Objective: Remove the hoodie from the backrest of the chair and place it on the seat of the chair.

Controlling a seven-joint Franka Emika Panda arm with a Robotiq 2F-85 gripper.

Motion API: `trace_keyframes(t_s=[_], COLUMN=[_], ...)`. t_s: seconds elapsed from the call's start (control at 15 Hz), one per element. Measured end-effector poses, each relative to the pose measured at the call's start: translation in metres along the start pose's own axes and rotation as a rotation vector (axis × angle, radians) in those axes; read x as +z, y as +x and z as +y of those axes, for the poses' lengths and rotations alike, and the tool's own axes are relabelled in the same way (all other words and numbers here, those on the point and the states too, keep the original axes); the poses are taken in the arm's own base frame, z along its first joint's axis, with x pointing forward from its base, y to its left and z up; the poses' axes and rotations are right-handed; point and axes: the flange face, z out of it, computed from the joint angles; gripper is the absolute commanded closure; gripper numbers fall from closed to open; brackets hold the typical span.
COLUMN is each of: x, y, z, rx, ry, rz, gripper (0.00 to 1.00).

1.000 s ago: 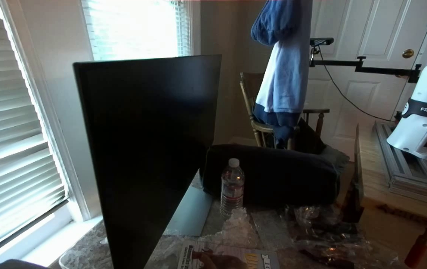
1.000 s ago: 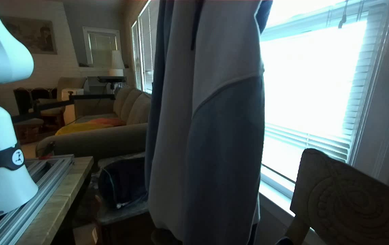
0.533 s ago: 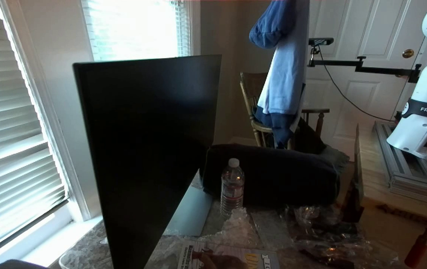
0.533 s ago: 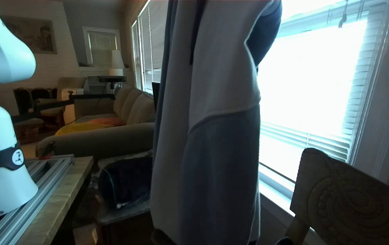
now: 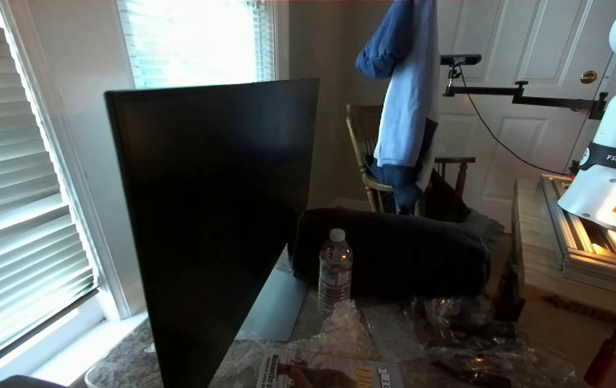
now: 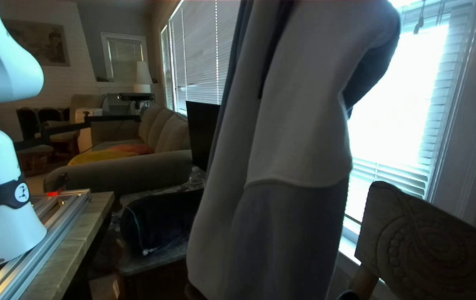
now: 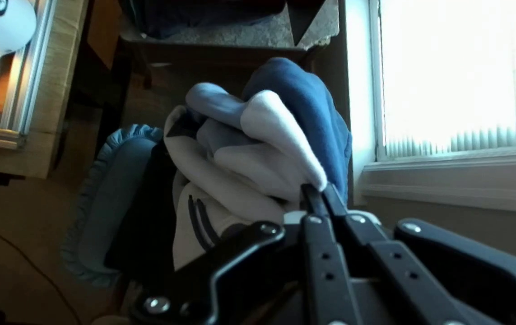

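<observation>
The blue and white hoodie (image 5: pixel 406 118) hangs from above in both exterior views, its upper part cut off; it also fills the middle of an exterior view (image 6: pixel 287 158). In the wrist view, my gripper (image 7: pixel 318 189) is shut on a white fold of the hoodie (image 7: pixel 258 162). The gripper is out of view in both exterior views. The hoodie hangs in front of the wooden chair (image 5: pixel 376 184), its lower end at about armrest height. The backrest (image 5: pixel 360 126) stands partly behind it; its carved panel (image 6: pixel 425 241) stands right of the hoodie. The seat is mostly hidden.
A large black panel (image 5: pixel 216 215), a bottle (image 5: pixel 335 275) and a dark rounded bag (image 5: pixel 394 253) stand on the cluttered table. A blue ruffled cushion (image 7: pixel 113 203) and a black cloth (image 7: pixel 149 221) lie beside the hoodie. A camera on a bracket (image 5: pixel 464 60) is behind it.
In both exterior views the hoodie has come lower, its sleeve showing more. It has shifted right in the view with the carved panel and slightly left in the other exterior view.
</observation>
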Motion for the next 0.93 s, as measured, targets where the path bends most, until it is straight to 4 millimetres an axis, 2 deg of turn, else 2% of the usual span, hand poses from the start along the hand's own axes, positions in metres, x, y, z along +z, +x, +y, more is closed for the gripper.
trace_keyframes(t_s=[0.27,0.47,0.67,0.93], x=[0.025,0.045,0.061,0.085], y=[-0.017,-0.022,-0.010,0.020], z=[-0.044,-0.066,-0.075,-0.078], rx=[0.000,0.024,0.066,0.114], ry=[-0.076,-0.156,-0.233,-0.319], rz=[0.184,0.309,0.408,0.451], gripper=[0.99,0.99,0.99,0.99])
